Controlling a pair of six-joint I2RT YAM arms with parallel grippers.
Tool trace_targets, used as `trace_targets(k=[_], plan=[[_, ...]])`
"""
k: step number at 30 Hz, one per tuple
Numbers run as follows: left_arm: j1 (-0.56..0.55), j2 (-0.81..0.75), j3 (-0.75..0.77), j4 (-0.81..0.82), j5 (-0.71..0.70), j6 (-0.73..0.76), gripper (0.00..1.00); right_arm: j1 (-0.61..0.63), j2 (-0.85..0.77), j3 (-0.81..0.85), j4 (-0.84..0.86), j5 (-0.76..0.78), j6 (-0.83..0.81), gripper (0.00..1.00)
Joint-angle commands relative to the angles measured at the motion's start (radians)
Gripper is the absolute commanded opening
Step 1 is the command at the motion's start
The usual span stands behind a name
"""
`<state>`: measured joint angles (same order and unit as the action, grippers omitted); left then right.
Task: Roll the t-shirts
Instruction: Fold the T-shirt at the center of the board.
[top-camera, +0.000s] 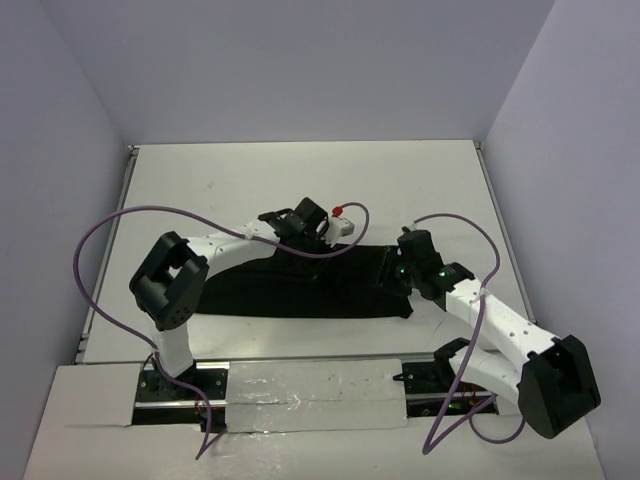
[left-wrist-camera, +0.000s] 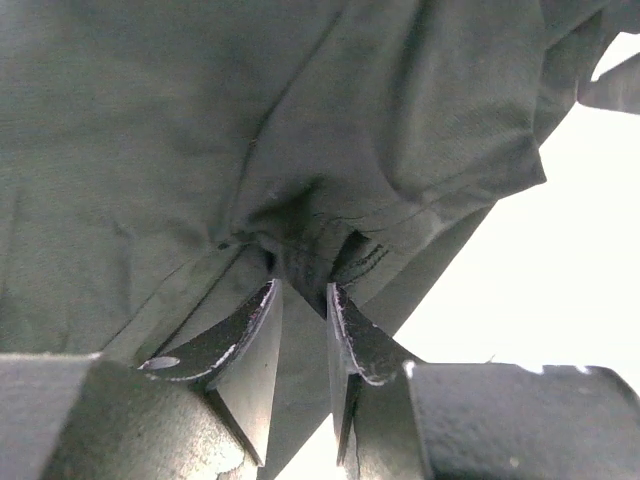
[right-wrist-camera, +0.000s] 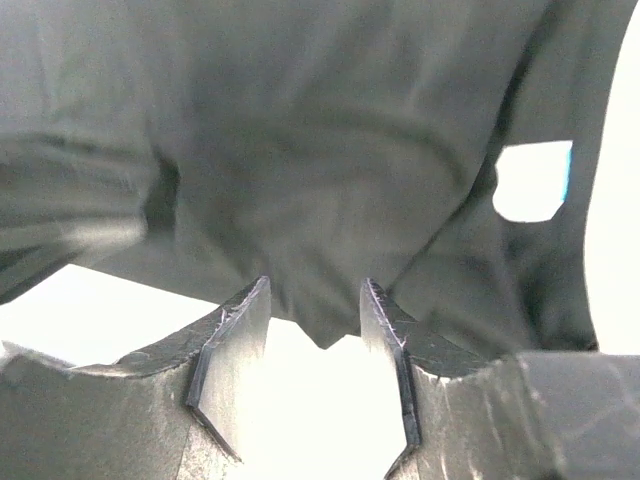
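Note:
The black t-shirt lies as a long, narrow, bunched band across the table in front of the arm bases. My left gripper is at its far edge near the middle. In the left wrist view the gripper is part open at a puckered fold of the t-shirt. My right gripper is at the band's right end. In the right wrist view the gripper is opening at a thick fold of the t-shirt, with a corner hanging between the fingers. A light patch with a blue edge shows at the right.
The white table is boxed in by pale walls at the back and sides. Purple cables loop over the left and right sides. A taped strip runs along the near edge between the arm bases.

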<state>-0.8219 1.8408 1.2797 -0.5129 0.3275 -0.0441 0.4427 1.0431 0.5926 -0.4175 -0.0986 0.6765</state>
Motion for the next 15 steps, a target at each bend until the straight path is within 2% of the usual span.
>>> trace_targets(k=[1,15], plan=[[0.023,0.008,0.044,-0.003,0.031,-0.026,0.33,0.013,-0.035,-0.079,-0.009,-0.136,0.139,0.49],[0.017,0.040,-0.008,0.076,0.044,-0.043,0.36,0.013,0.060,-0.232,0.247,-0.243,0.271,0.46]])
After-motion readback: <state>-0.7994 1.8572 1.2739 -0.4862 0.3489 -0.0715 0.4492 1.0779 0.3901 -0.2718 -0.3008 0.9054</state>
